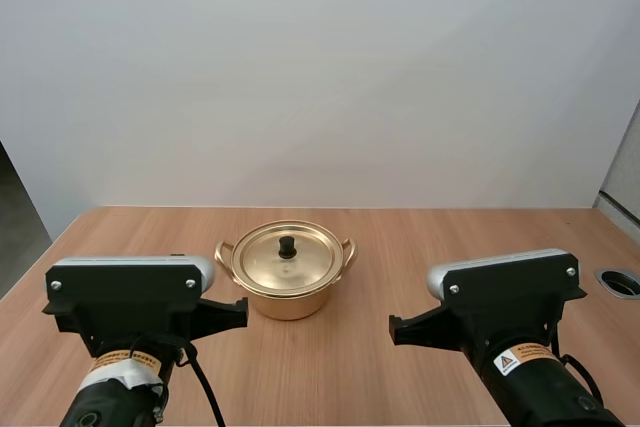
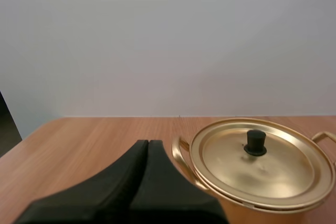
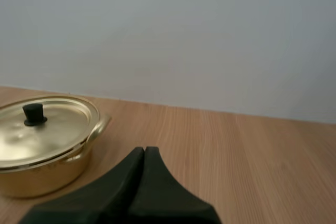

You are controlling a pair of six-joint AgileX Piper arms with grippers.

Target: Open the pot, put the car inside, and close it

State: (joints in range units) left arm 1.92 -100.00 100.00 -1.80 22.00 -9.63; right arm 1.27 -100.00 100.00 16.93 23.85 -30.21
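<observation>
A gold pot is sitting near the middle of the wooden table, its lid resting in place with the black knob pointing up and a loop handle sticking out at each side; the left gripper is hovering just to the pot's left, its fingers pressing together into one dark wedge and gripping nothing; the right gripper is hanging farther off on the pot's other side, fingers likewise closed on nothing
</observation>
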